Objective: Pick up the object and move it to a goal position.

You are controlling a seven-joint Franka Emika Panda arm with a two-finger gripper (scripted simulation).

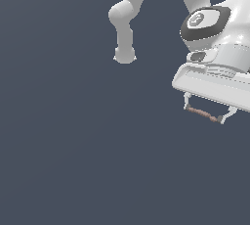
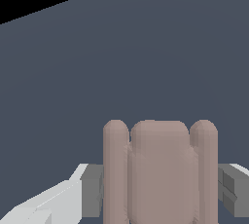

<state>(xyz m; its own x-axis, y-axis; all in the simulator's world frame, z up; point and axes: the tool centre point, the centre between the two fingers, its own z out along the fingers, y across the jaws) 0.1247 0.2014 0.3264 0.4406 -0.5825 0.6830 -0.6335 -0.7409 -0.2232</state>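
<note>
The gripper (image 1: 204,112) is clamping the block (image 1: 203,114) between its 2 fingertips, 1 at each end. In the exterior view the block is showing edge-on as a thin pinkish-brown strip spanning the gap under the white hand, near that view's right edge. In the wrist view the block (image 2: 159,169) is filling the space between the grey pads (image 2: 92,191), its ribbed face turned toward the cam: 2 rounded ridges flanking a wider middle section.

Progress, judging from these pics: the grasp looks done, and the block appears to be hanging clear of the floor (image 1: 73,146), since nothing is touching it from below in the exterior view. No shadow or contact is visible, so how high it is can't be told. What's left is the carry to the goal. No goal marker is showing in either view, so how much travel remains can't be judged.

Room for moving: the floor is reading as plain dark grey w/ no other items visible around the gripper. The arm's base (image 1: 124,55) is standing well apart, toward the exterior view's upper middle. In the wrist view the floor's far edge (image 2: 68,1) is running diagonally against black, well beyond the block.
</note>
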